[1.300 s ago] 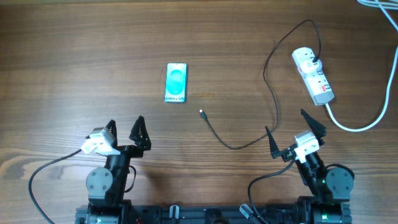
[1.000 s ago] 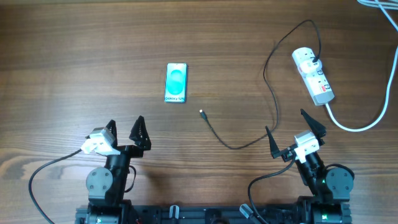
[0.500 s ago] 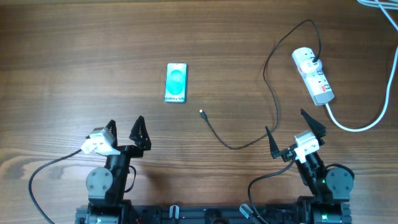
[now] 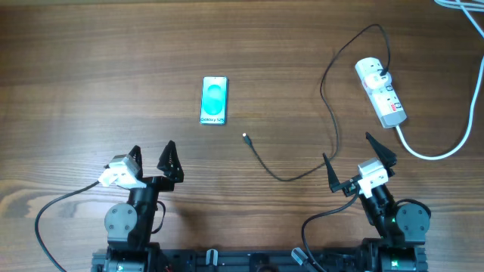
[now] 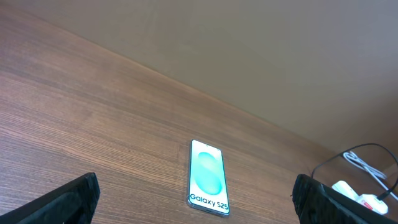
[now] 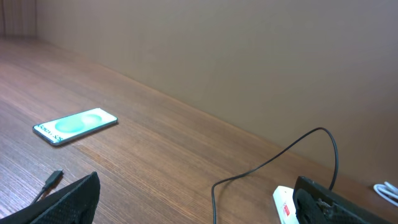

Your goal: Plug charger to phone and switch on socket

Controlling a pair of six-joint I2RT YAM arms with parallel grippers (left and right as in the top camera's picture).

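Observation:
The phone lies flat on the wooden table with its teal-green screen up; it also shows in the left wrist view and the right wrist view. The charger cable runs from the socket at the back right to its free light-tipped connector, which lies loose right of the phone's bottom edge. The connector shows in the right wrist view, as does the socket. My left gripper is open and empty, well short of the phone. My right gripper is open and empty, short of the socket.
The socket's thick white cord loops along the table's right edge. More white cords lie at the back right corner. A plain wall stands behind the table's far edge.

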